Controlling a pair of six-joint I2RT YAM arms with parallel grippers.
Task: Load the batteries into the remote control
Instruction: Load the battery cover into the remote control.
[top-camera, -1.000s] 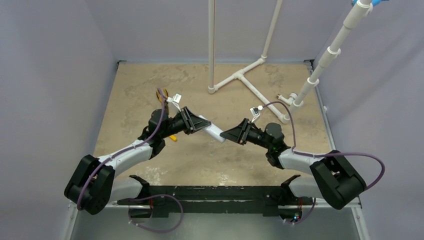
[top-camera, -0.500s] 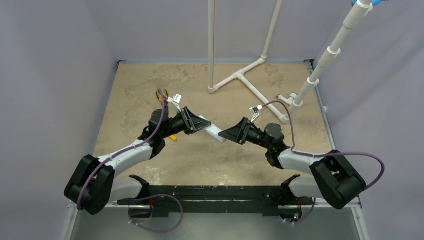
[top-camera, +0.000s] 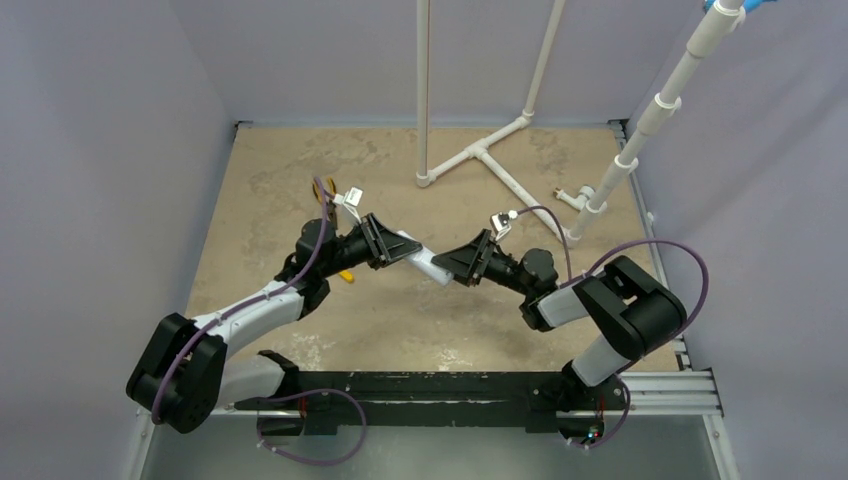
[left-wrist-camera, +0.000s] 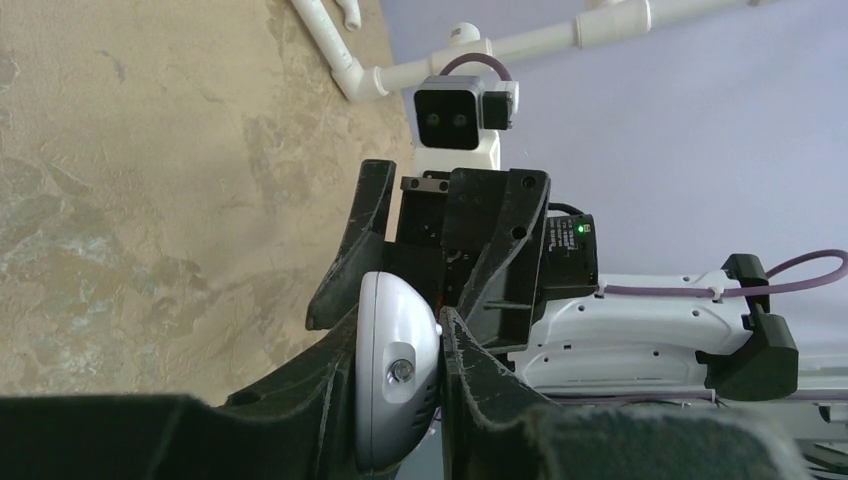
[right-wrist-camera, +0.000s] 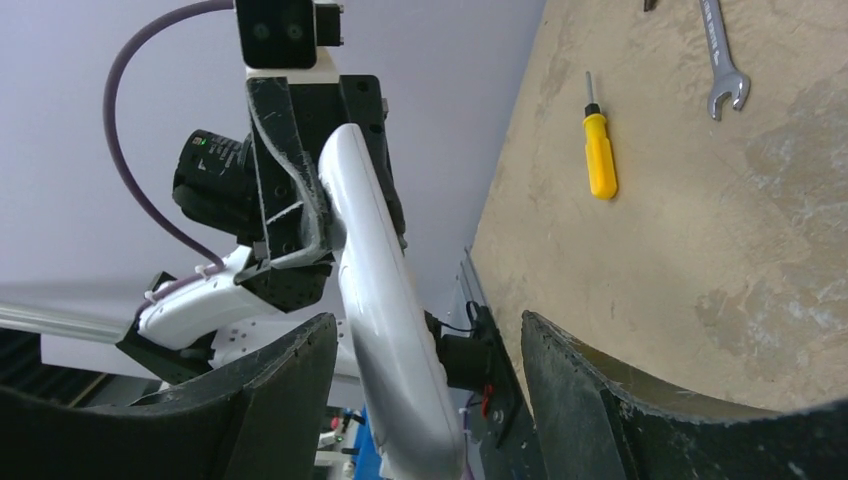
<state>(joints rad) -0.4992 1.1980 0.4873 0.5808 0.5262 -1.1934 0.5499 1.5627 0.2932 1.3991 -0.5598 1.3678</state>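
The left gripper (top-camera: 392, 246) is clamped tight on one end of the remote control (right-wrist-camera: 372, 290), holding it off the table (top-camera: 300, 180) so its other end juts out free. The right gripper (top-camera: 452, 265) brackets that free end with jaws apart, touching neither side, probably placed to work on it. No batteries show in any view. Beyond the remote lie a yellow screwdriver (right-wrist-camera: 600, 150) and a wrench (right-wrist-camera: 722, 55)

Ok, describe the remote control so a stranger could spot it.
Start at the middle of the tan table. The remote control is the slim white bar clamped in the left gripper, held off the surface, unlike the white pipes standing behind.
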